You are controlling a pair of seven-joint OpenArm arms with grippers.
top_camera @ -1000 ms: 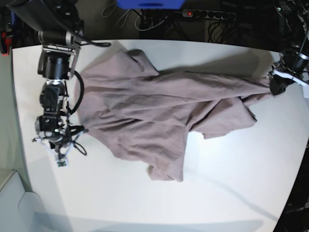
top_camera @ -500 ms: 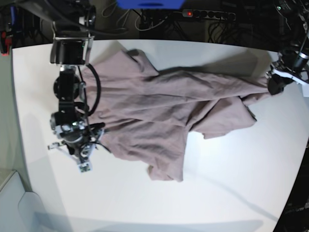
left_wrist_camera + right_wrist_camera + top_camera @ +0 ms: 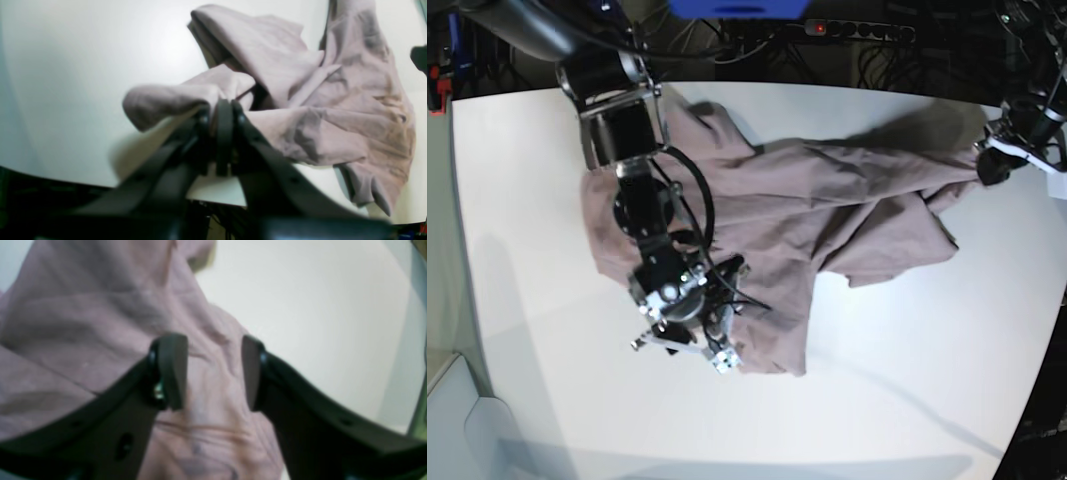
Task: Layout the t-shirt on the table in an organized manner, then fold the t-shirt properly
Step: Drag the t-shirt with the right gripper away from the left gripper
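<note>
Mauve t-shirt [image 3: 827, 200], no label readable: left gripper [image 3: 223, 115] jaws pinch it, right gripper [image 3: 213, 371] jaws spread.

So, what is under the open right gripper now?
The t-shirt lies under the right gripper, wrinkled between its open jaws. The table beneath that cloth is covered.

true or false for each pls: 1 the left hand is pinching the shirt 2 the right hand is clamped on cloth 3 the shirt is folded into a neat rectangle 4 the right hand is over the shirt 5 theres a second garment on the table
1. True: the left hand is shut on a bunched edge of the t-shirt.
2. False: the right hand is open, with cloth showing in the gap between its fingers.
3. False: the t-shirt lies spread and wrinkled across the table.
4. True: it is above the cloth.
5. False: only one garment is in view.
</note>
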